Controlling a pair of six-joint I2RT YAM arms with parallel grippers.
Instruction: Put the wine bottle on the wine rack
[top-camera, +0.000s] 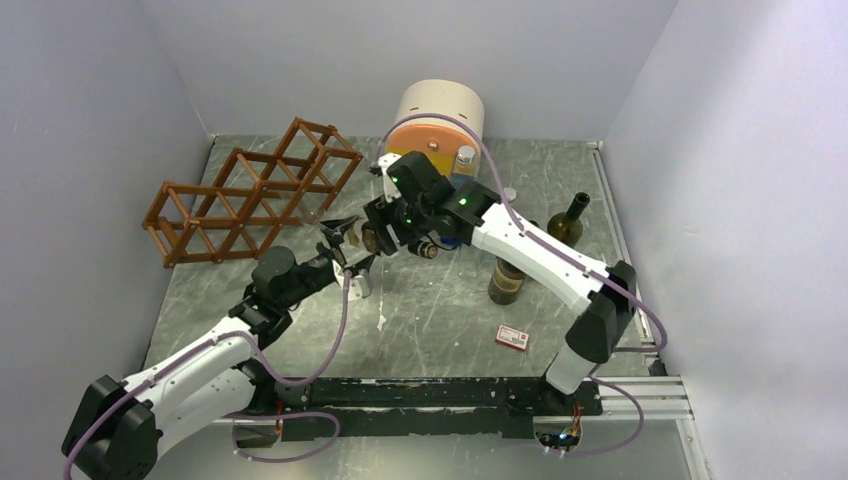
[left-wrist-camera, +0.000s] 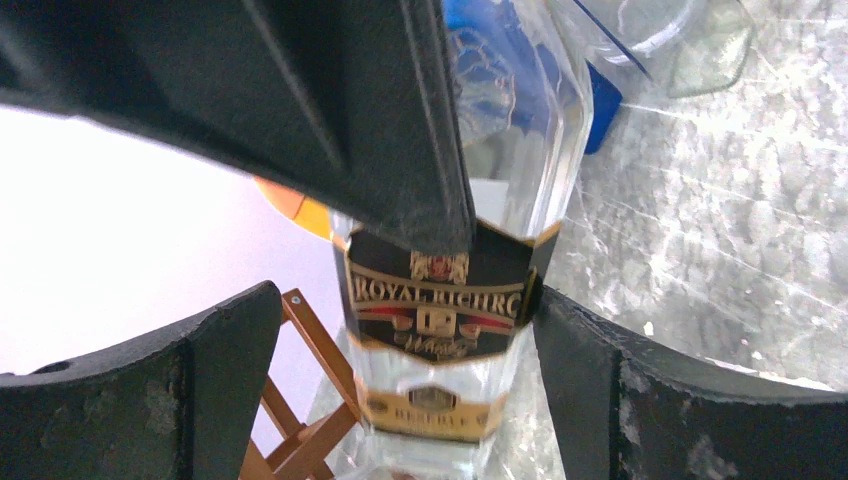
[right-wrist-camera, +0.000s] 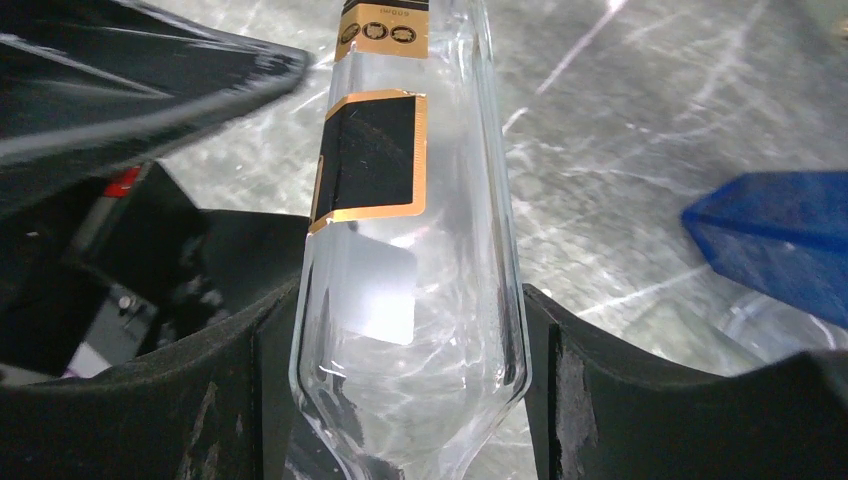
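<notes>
The wine bottle (right-wrist-camera: 405, 250) is clear glass with a black-and-gold label (left-wrist-camera: 440, 300). My right gripper (right-wrist-camera: 410, 380) is shut on its shoulder (top-camera: 372, 238) and holds it roughly level above the table, base toward the left arm. My left gripper (left-wrist-camera: 405, 400) is open around the bottle's labelled body. Its right finger (left-wrist-camera: 640, 400) is close against the glass and its left finger (left-wrist-camera: 150, 400) stands apart. The reddish-brown wine rack (top-camera: 250, 195) stands at the back left, just beyond the left gripper (top-camera: 347, 250). Its sticks show behind the bottle (left-wrist-camera: 300, 440).
A round cream-and-orange cabinet (top-camera: 440, 120) stands at the back centre. A dark green bottle (top-camera: 568, 222) stands behind the right arm and another bottle (top-camera: 507, 280) under it. A small red-and-white box (top-camera: 512, 338) lies nearer. A blue object (right-wrist-camera: 770, 240) sits near the held bottle.
</notes>
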